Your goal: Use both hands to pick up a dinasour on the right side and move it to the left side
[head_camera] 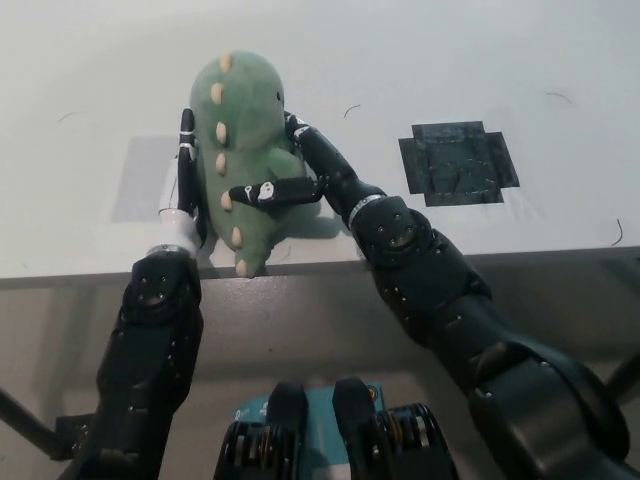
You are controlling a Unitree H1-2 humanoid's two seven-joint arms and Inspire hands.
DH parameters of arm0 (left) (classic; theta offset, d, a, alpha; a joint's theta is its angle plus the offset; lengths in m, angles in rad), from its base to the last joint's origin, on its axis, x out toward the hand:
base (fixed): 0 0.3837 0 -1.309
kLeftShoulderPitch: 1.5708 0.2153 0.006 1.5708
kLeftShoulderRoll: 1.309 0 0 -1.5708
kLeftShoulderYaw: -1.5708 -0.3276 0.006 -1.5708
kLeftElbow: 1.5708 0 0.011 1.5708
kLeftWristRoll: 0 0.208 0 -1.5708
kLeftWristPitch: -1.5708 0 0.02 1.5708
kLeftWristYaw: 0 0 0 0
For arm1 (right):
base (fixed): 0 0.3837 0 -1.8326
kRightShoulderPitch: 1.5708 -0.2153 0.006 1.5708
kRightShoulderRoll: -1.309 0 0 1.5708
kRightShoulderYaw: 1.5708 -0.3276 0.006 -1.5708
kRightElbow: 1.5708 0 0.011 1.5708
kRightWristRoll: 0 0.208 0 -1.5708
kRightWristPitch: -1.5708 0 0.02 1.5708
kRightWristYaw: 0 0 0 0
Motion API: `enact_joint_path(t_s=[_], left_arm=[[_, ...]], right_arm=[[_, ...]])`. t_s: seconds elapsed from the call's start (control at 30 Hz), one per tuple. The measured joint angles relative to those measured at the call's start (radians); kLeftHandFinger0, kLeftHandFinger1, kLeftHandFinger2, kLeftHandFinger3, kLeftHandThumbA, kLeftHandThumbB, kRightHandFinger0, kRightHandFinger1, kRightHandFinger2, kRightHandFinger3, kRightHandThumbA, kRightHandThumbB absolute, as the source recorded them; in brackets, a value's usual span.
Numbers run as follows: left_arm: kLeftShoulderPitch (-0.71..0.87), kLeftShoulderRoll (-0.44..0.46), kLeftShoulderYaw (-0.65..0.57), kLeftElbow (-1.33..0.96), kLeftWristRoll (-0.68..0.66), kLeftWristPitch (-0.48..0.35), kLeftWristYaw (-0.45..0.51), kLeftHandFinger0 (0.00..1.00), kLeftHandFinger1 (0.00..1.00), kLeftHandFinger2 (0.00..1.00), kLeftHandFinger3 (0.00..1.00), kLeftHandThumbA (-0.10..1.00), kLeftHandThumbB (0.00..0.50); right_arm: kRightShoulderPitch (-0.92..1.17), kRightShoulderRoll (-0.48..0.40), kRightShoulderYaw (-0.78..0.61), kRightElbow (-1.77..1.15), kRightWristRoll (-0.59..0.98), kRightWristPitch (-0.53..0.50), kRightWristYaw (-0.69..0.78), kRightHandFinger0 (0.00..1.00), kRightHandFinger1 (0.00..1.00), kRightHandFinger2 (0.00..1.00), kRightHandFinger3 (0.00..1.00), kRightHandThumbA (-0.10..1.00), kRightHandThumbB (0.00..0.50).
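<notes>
Dinosaur (pixel 240 150) sits near the left part of the bench (pixel 420 70), close to its near edge, pressed between both hands. It is a soft green plush with a rounded head at the far end, a row of cream spikes running down its back toward the near side, and a tail tip reaching almost to the bench edge. It partly covers a pale grey rectangular patch (pixel 140 180) marked on the bench surface.

Left hand (pixel 184 170) lies flat against the toy's left flank, fingers straight and together, pointing away from the robot. Right hand (pixel 300 175) clamps the toy's right flank, with one finger laid across the green back toward the spikes and the others wrapped round the far side.

To the right, well apart from the toy, a dark square patch (pixel 458 162) lies on the white bench with nothing on it.
</notes>
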Motion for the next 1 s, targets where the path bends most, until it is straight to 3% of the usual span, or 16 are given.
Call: enact_joint_path(t_s=[0.1, 0.17, 0.3, 0.43, 0.53, 0.87, 1.0], left_arm=[[0.015, 0.002, 0.004, -0.009, -0.001, -0.006, 0.000, 1.00, 1.00, 1.00, 1.00, 1.00, 0.325], [0.017, 0.002, 0.006, -0.009, -0.003, -0.010, -0.001, 1.00, 1.00, 1.00, 1.00, 1.00, 0.368], [0.018, 0.011, 0.008, -0.007, -0.004, -0.026, -0.003, 1.00, 1.00, 1.00, 1.00, 1.00, 0.338], [0.021, 0.023, 0.012, -0.009, -0.007, -0.034, -0.008, 1.00, 1.00, 1.00, 1.00, 1.00, 0.368], [0.028, 0.029, 0.012, -0.019, -0.007, -0.034, -0.009, 1.00, 1.00, 1.00, 1.00, 1.00, 0.364], [0.046, 0.037, 0.013, -0.038, -0.007, -0.035, -0.008, 1.00, 1.00, 1.00, 1.00, 1.00, 0.384], [0.046, 0.039, 0.018, -0.039, -0.010, -0.035, -0.009, 1.00, 1.00, 1.00, 1.00, 1.00, 0.362]], right_arm=[[-0.005, 0.007, 0.004, 0.010, -0.004, -0.002, 0.003, 1.00, 1.00, 1.00, 1.00, 1.00, 0.062], [-0.008, 0.008, 0.004, 0.015, -0.004, -0.003, 0.005, 1.00, 1.00, 1.00, 1.00, 1.00, 0.092], [-0.014, 0.013, 0.005, 0.022, -0.006, -0.003, 0.010, 1.00, 1.00, 1.00, 1.00, 1.00, 0.088], [-0.024, 0.018, 0.016, 0.033, -0.016, -0.005, 0.013, 1.00, 1.00, 1.00, 1.00, 1.00, 0.100], [-0.034, 0.019, 0.027, 0.035, -0.027, -0.005, 0.020, 1.00, 1.00, 1.00, 1.00, 1.00, 0.112], [-0.042, 0.028, 0.034, 0.039, -0.040, -0.005, 0.026, 1.00, 1.00, 1.00, 1.00, 1.00, 0.085], [-0.048, 0.029, 0.034, 0.043, -0.040, -0.005, 0.028, 1.00, 1.00, 1.00, 1.00, 1.00, 0.095]])
